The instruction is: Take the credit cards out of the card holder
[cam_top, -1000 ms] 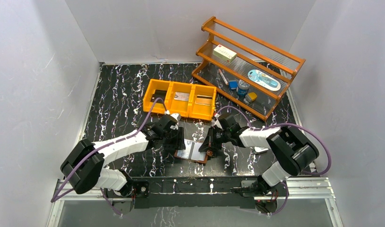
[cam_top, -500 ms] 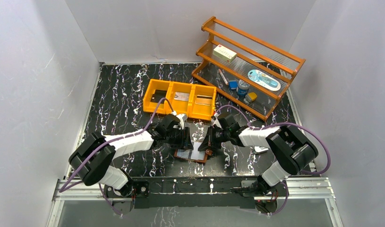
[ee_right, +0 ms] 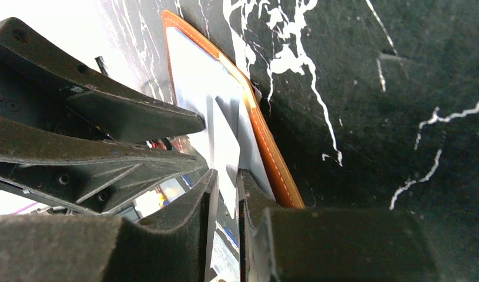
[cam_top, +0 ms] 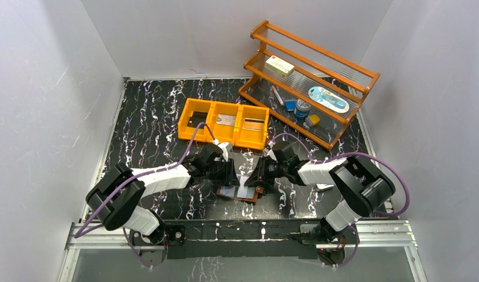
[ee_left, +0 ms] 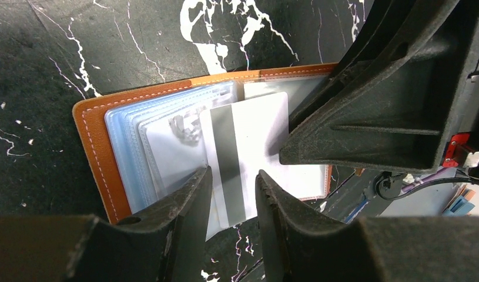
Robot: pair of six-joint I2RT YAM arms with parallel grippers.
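Left gripper [ee_left: 232, 173] narrowly parted, right gripper's [ee_right: 227, 173] hold untellable: the half-drawn credit card [ee_left: 254, 135] may be dropped, or the card holder [ee_left: 90, 153] dragged.

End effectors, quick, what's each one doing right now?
Left end effector: open, over the pale card.
Right end effector: open, around that card's edge.

right hand [ee_right: 226, 174] straddling card [ee_right: 228, 147], brown holder [ee_right: 270, 154]

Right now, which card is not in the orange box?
The pale card with the grey stripe, poking out of the brown wallet by the left fingers. The other three cards lie in the orange bin, one per compartment.
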